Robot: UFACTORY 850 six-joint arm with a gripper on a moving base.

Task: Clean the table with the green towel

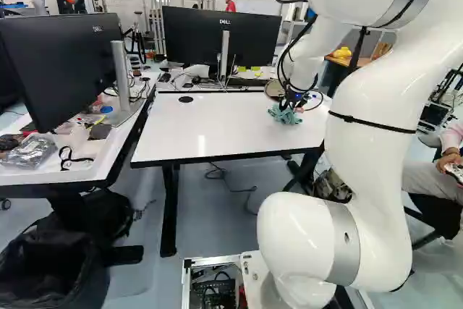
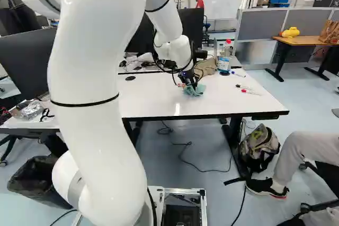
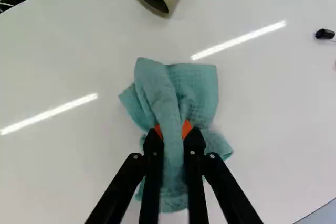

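Green towel (image 3: 197, 85) is in the grip of the hand (image 2: 188, 81), which has closed its two fingers on a raised fold of the cloth. In the wrist view the orange pads (image 3: 187, 128) press on that fold from both sides, and the fold runs lengthwise between the black fingers. The rest of the towel is bunched around the fingertips: its broadest part spreads ahead of them, a corner sticks out to one side, another flap reaches out on the opposite side, and more cloth shows beneath and between the fingers.

The towel is on the white worktop (image 2: 233, 104), crumpled rather than laid flat. In the left base view it lies toward the right of the worktop, beside the arm; in the right base view it lies just below the arm's wrist.

Ahead of the towel, apart from it, is a tan cloth item (image 2: 207, 66) with a dark opening. A clear bottle (image 2: 224, 59) with a red cap stands upright near that item. Several pens (image 2: 250, 92) lie toward the right of the worktop in the right base view. A round black disc (image 1: 186, 99) is on the worktop's other side, near the monitor (image 1: 221, 37) in the left base view.
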